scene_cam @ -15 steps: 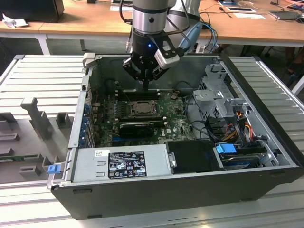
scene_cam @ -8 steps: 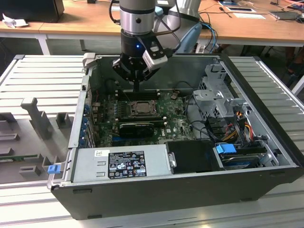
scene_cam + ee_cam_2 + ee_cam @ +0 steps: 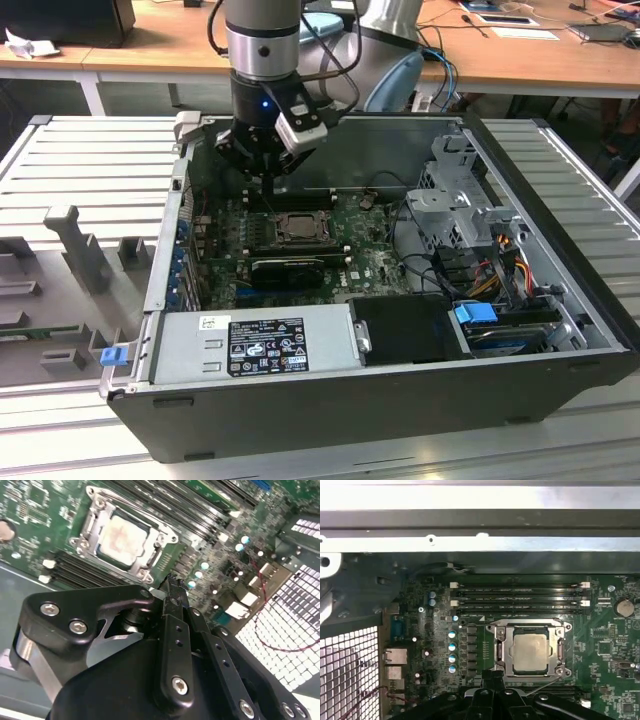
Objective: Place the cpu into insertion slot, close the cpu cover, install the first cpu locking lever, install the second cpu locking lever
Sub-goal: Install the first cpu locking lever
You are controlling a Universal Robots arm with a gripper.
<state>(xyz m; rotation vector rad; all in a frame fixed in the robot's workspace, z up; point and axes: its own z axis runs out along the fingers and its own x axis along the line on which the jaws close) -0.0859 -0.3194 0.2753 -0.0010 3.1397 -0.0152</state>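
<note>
The cpu (image 3: pixel 531 652) sits in the slot (image 3: pixel 496 652), near the board's middle, with the cover (image 3: pixel 529 625) closed over it. The gripper (image 3: pixel 172 582), jaws shut and empty, hangs just beside it. Lever state cannot be told

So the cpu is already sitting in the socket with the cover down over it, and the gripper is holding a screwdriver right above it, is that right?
Not quite: the gripper holds nothing; its fingers are shut together and empty, as the second wrist view shows. The rest stands: the cpu sits in the insertion slot with the cpu cover down around it.
</note>
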